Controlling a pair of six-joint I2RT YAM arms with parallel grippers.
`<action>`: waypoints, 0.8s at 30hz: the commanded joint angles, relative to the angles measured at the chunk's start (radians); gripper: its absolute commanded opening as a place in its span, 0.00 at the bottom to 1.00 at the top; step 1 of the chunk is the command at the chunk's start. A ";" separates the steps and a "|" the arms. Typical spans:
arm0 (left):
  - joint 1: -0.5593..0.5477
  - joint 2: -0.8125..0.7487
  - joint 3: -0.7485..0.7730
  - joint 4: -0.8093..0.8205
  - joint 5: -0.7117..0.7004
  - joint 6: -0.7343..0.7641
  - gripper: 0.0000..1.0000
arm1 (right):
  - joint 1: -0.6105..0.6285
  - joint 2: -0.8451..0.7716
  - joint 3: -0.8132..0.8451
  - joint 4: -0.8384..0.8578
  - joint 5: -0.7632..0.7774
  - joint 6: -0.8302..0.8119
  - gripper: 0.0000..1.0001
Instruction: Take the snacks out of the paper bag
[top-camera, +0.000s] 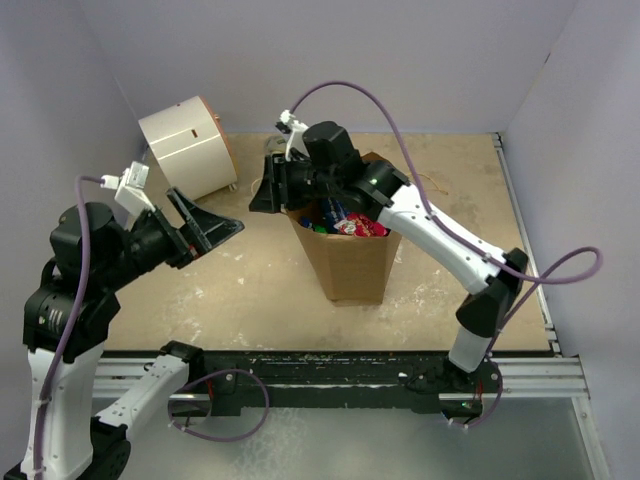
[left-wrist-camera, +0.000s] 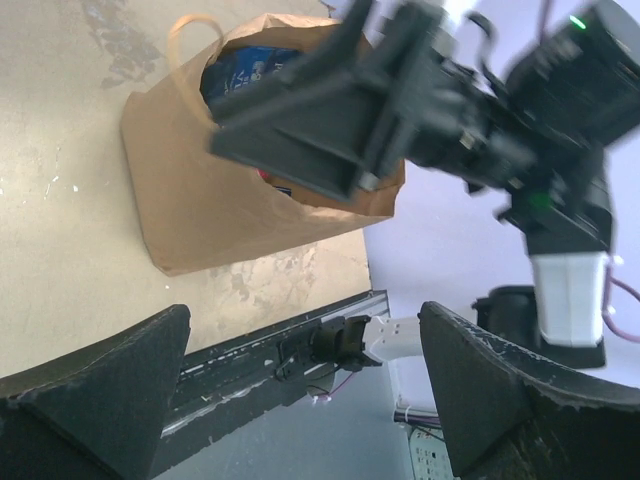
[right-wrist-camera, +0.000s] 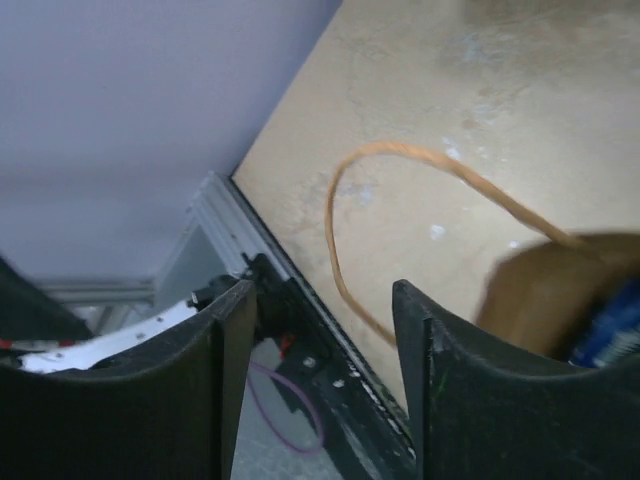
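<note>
Presently the paper bag (top-camera: 352, 270) is standing upright about the middle of the counter (top-camera: 250, 300), its mouth open to the top. The snacks (top-camera: 350, 223) are all sitting inside it, packed close under the rim. A red packet and a blue one are showing from above, and the left wrist view is catching blue foil (left-wrist-camera: 240, 70) just below the lip. No packet is lying out on the counter that I can see.

The right arm (top-camera: 440, 235) is arching over the bag from the right, with its wrist above the mouth. The right jaws are hanging apart and empty, pointing past the bag's left rim rather than down into it. In the right wrist view one twine handle (right-wrist-camera: 345, 240) is looping through the gap between them, touching neither finger. Judgement: the arm is lining up over the opening, and the wrist will need to tip downward before the jaws can close on a packet.

The left arm (top-camera: 90, 260) is hovering well left of the bag, the left jaws spread wide with nothing in them and facing the bag's side. Likely it is placed there to steady the bag, since light paper may tip or slide when a packet is pulled.

The white cylinder (top-camera: 182, 145) is lying on its side at the far left, apart from the bag.
</note>
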 joint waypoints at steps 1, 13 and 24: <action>0.000 0.095 0.020 0.105 0.034 0.028 0.99 | -0.006 -0.181 -0.041 -0.087 0.162 -0.126 0.69; 0.001 0.346 -0.030 0.274 0.154 0.055 0.99 | -0.011 -0.419 -0.069 -0.174 0.493 -0.230 1.00; 0.013 0.461 -0.156 0.429 0.181 0.011 0.69 | -0.011 -0.567 -0.230 -0.021 0.679 -0.239 1.00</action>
